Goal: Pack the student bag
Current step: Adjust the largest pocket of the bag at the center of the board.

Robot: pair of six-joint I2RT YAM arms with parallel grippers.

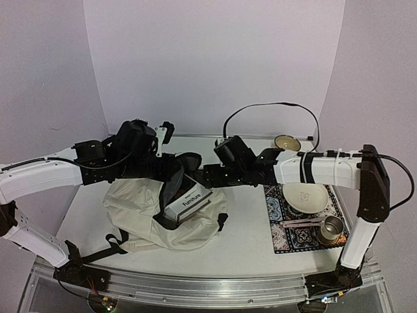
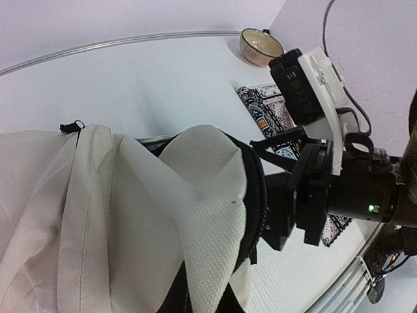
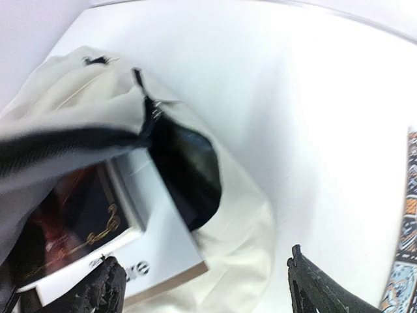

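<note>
White desk [image 1: 260, 238], pale lilac walls [image 1: 215, 59] around; cream student bag [image 1: 140, 218] lying on desk; left pincer [image 1: 174, 174] clamped on its rim; right pincer [image 3: 205, 287] apart, over book [image 1: 189, 203]

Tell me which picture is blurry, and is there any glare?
Right wrist view: on the bag the black zipper rim is smeared by motion, and the table is washed out white. Left wrist view: crisp, fabric weave visible. Top view: even light, soft shadows.

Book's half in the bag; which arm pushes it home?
Probably right: the right end effector hangs open over the book; the left end effector grips the student bag, holding its mouth open.
</note>
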